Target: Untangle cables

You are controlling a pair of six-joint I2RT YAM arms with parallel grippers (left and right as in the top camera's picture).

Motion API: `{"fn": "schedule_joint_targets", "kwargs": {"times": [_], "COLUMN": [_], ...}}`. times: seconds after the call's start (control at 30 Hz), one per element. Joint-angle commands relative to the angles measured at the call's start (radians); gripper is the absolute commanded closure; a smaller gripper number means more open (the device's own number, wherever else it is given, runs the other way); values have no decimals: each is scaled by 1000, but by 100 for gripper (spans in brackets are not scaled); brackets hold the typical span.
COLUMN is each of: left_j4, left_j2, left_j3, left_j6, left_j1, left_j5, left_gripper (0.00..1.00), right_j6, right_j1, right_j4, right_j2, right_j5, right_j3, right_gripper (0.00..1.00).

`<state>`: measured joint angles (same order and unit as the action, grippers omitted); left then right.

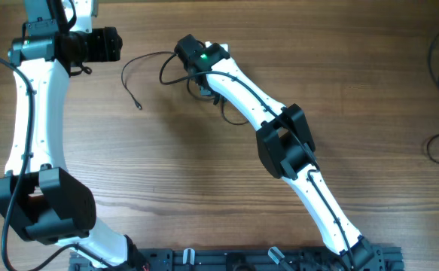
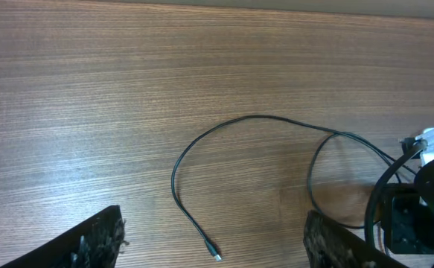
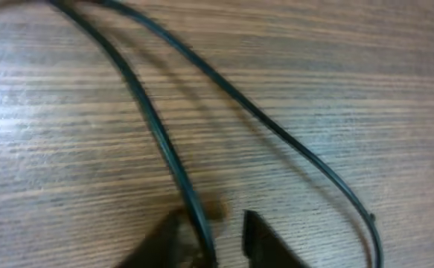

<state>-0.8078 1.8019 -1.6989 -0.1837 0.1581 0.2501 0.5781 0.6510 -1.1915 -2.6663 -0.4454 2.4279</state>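
Two tools are over the wooden table [image 1: 204,173], and both stand released.

The left tool [image 2: 213,219] is spread wide. Its fingers [image 2: 97,238] sit far apart at the bottom of the wrist view, holding and touching nothing. Ahead of it, the thin black cable [image 2: 254,117] lies flat in an open arc. The cable's small metal plug [image 2: 215,255] rests on the wood below the gap between the fingers and touches neither one. From overhead this tool is beside the loop's outer curve, clear of it.

The right tool [image 3: 217,234] is only partly open, with a narrow gap between its two dark fingers [image 3: 265,238]. One strand of the cable [image 3: 150,126] runs down into that gap, close against the inner edge of one finger. The view is too blurred to tell whether it actually touches. The jaws are not pinched on it. A second strand sweeps past outside the other finger, apart from it. From overhead, the right tool [image 1: 187,51] sits right over the spot where the cable's loops meet and hides the crossing.
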Motion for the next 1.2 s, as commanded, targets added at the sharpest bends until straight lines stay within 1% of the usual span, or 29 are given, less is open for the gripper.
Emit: {"fn": "schedule_joint_targets", "kwargs": {"times": [0.0,0.17,0.37,0.5,0.7,0.87,1.07,1.17], "left_j4": [3,3,3,3,7,7,6,7], "left_j2": [-19,-19,-19,-19,-19,-19,-19,-19], "left_j3": [3,3,3,3,3,3,3,3], "left_j6": [-22,-22,-22,-23,-23,-23,-23,-23], "left_j1": [-3,-3,-3,-3,-3,-3,-3,-3], "left_j5": [20,20,20,20,20,19,19,19], "left_gripper": [21,21,21,21,21,21,21,21], "right_j6": [-2,-4,-79,-81,-116,-160,-160,-135], "right_j1": [-6,-11,-21,-44,-83,-106,-127,-137], "right_j4": [3,3,1,-17,-27,-25,3,12], "right_j2": [32,32,32,32,32,32,32,32], "right_j5": [-26,-30,-36,-86,-89,-69,-3,42], "right_j3": [-10,-10,-10,-10,-10,-10,-10,-11], "right_gripper": [40,38,37,36,35,35,35,36]}}
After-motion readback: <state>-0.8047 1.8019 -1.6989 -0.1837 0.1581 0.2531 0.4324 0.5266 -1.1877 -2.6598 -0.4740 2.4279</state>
